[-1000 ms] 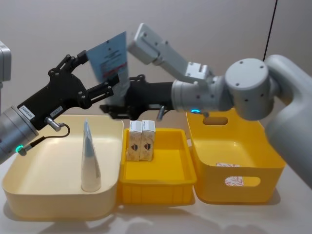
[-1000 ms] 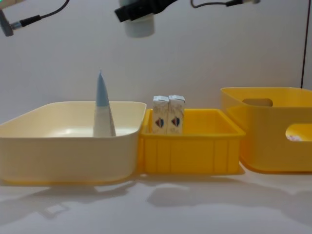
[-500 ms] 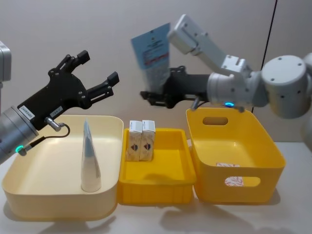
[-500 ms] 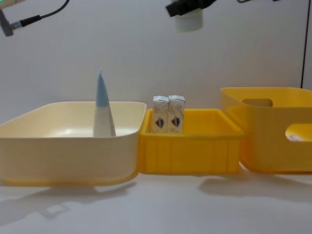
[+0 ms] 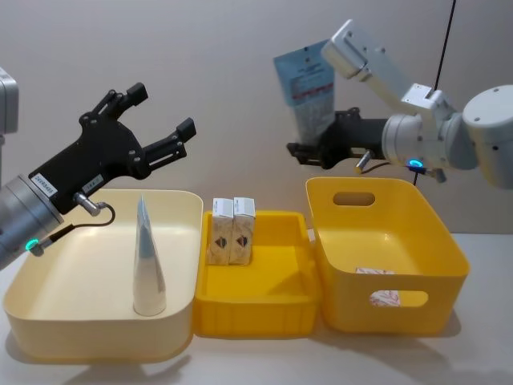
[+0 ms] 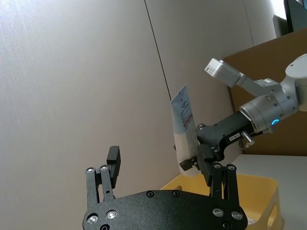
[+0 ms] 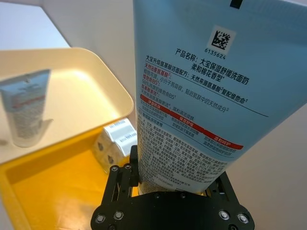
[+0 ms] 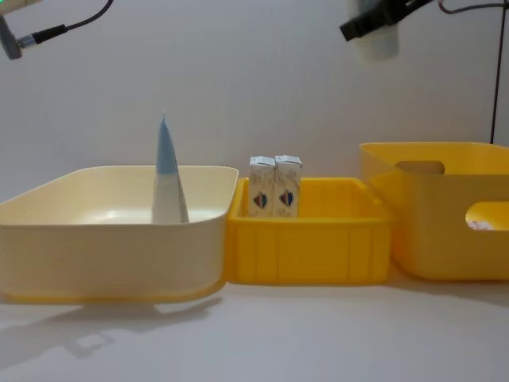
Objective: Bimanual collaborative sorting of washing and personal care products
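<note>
A blue tube [image 5: 308, 90] is held upright, clamped by its base in the right pincer [image 5: 321, 151], high above the gap between middle tray [image 5: 264, 314] and right bin [image 5: 449, 265]. The left pincer [image 5: 152, 136] is spread apart over the cream tub [image 5: 48, 321].

2 light-blue squeeze tubes [image 5: 306, 90] [image 5: 147, 261]; 2 speckled cartons upright [image 5: 231, 231], 1 lying flat [image 5: 373, 272]; 3 tubs: 1 cream [image 5: 48, 321], 2 yellow [image 5: 256, 313] [image 5: 417, 309]; 2 grippers [image 5: 152, 120] [image 5: 317, 152]
</note>
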Robot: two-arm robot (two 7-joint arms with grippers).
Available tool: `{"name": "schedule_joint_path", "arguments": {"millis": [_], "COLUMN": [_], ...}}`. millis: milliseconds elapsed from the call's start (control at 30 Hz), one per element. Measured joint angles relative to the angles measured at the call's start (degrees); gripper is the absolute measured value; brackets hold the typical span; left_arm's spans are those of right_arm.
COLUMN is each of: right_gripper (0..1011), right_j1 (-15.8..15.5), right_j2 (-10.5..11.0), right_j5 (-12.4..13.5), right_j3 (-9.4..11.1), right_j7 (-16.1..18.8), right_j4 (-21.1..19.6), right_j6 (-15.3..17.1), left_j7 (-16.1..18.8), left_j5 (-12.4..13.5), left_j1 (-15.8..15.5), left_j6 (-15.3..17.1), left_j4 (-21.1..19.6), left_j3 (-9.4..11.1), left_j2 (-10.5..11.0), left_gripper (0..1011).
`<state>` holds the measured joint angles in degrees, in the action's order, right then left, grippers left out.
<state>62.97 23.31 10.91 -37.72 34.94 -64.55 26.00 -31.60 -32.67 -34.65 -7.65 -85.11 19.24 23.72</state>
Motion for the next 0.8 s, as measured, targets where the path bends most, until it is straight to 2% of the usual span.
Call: {"name": "schedule_joint_path", "arguments": {"millis": [233, 300, 400, 500, 667, 800], "right_gripper": [612, 612, 612, 612, 612, 612], "right_j1": [1.9, 2.9, 3.6, 5.5, 8.6, 10.3], "right_j2": [-1.5, -2.6, -3.3, -5.4, -9.2, -11.2], "right_j5": [-1.5, -2.2, -2.5, -3.5, -4.8, -5.4], "right_j3": [-0.2, -0.5, -0.7, -1.4, -2.5, -2.9], "right_j7": [-1.9, -2.8, -3.2, -4.0, -4.3, -4.6], "right_j4": [4.9, 7.8, 9.4, 14.7, 24.0, 28.9], "right_j6": [4.4, 6.2, 7.0, 8.8, 9.7, 9.9], "left_j7": [0.0, 0.0, 0.0, 0.0, 0.0, 0.0], "left_j5": [0.0, 0.0, 0.0, 0.0, 0.0, 0.0], "left_j1": [0.0, 0.0, 0.0, 0.0, 0.0, 0.0], "left_j6": [0.0, 0.0, 0.0, 0.0, 0.0, 0.0], "left_j4": [0.0, 0.0, 0.0, 0.0, 0.0, 0.0], "left_j3": [0.0, 0.0, 0.0, 0.0, 0.0, 0.0], "left_j2": [0.0, 0.0, 0.0, 0.0, 0.0, 0.0], "left_gripper": [1003, 1003, 1003, 1003, 1003, 1003]}}
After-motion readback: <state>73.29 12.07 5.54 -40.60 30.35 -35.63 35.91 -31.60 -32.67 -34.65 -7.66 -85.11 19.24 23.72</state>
